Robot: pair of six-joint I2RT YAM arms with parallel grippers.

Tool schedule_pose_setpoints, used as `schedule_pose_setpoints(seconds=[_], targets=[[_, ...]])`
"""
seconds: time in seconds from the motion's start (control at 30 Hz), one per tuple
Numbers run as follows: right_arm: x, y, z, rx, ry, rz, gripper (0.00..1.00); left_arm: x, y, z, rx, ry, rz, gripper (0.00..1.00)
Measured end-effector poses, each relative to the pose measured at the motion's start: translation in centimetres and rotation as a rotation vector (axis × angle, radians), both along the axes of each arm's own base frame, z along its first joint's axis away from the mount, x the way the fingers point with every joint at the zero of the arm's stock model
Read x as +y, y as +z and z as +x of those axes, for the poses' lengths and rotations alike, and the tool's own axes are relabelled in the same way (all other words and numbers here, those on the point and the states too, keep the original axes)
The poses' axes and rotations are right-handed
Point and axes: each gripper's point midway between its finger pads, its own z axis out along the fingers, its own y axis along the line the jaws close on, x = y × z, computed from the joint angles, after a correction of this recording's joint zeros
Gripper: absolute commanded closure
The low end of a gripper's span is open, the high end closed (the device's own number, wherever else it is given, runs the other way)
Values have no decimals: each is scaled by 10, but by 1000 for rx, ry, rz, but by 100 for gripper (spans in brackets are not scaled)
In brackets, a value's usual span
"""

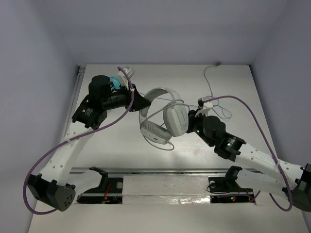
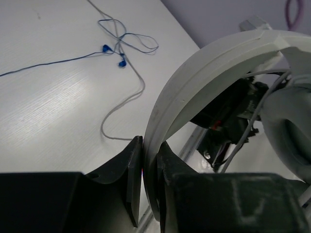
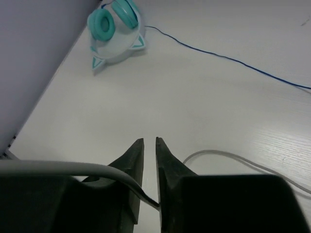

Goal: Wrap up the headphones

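Observation:
The white-and-grey headphones (image 1: 163,119) are held up at the table's middle, cups down. My left gripper (image 1: 142,103) is shut on the headband (image 2: 204,73); the jaws clamp its lower end in the left wrist view (image 2: 149,167). My right gripper (image 1: 195,119) is just right of the ear cup (image 1: 175,120). In the right wrist view its jaws (image 3: 149,141) stand almost closed, pinching the thin white cable (image 3: 87,170) deep between the fingers. More of the cable (image 1: 163,146) loops under the cups and lies on the table (image 3: 228,156).
Small teal cat-ear headphones (image 3: 114,29) lie at the back left by the wall, half hidden behind the left arm (image 1: 114,83). Earbuds with a thin blue cable (image 2: 121,60) lie tangled at the back right (image 1: 221,111). A metal rail (image 1: 165,171) runs along the near edge.

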Motion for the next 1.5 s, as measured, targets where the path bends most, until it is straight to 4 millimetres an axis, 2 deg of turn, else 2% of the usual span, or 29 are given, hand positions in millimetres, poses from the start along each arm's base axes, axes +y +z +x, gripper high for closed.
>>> schedule_pose_setpoints(seconds=[0.2,0.4,0.47,0.73,1.07,1.4,1.5], targets=[[0,4,-1,-34,42,69,59,-7,14,-9,9,-57,-59,100],[8,13,-7,-75,101,133,50,-11,26,-9,16,-64,-111,100],[12,9,-8,-78,123,142,48,-12,34,-10,27,-67,-135,100],[28,-29,1,-19,146,109,44,-18,87,-14,11,-89,-265,100],[38,-64,12,24,133,98,44,-11,143,-16,20,-91,-428,100],[52,-104,17,113,151,89,44,-1,176,-10,34,-76,-560,100],[57,-123,17,148,164,62,48,-1,182,-9,41,-81,-586,100]])
